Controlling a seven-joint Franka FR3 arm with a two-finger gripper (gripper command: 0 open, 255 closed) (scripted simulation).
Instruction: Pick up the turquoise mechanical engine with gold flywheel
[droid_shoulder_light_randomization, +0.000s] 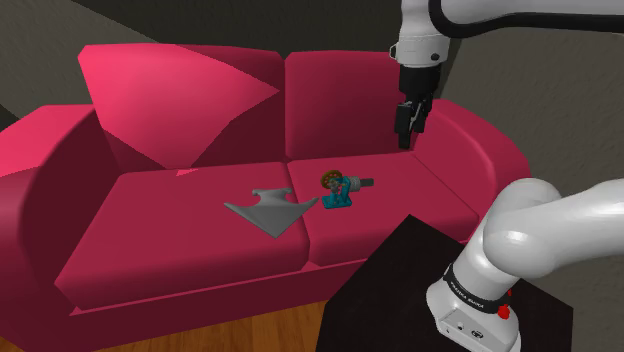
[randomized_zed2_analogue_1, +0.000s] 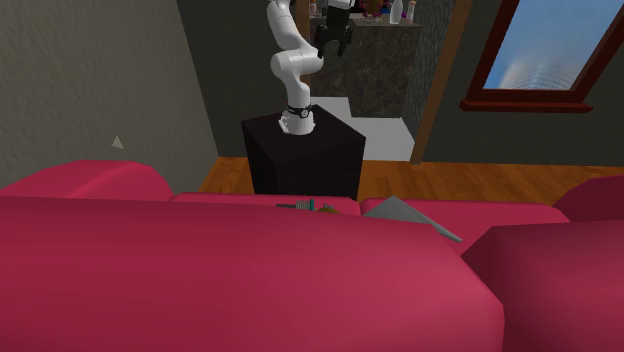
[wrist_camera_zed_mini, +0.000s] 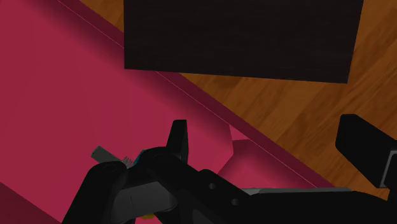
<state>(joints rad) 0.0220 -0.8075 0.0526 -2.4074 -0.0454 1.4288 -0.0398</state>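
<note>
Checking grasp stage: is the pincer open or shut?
Open. In the wrist view the pincer shows its black fingers well apart, clasping nothing; it hangs above the sofa, away from the engine.

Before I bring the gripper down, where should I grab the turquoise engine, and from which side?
Probably from above: the engine sits low on the seat cushion, a grey winged piece close beside it. Close the open gripper on its turquoise body, clear of the gold flywheel and protruding grey shaft.
</note>
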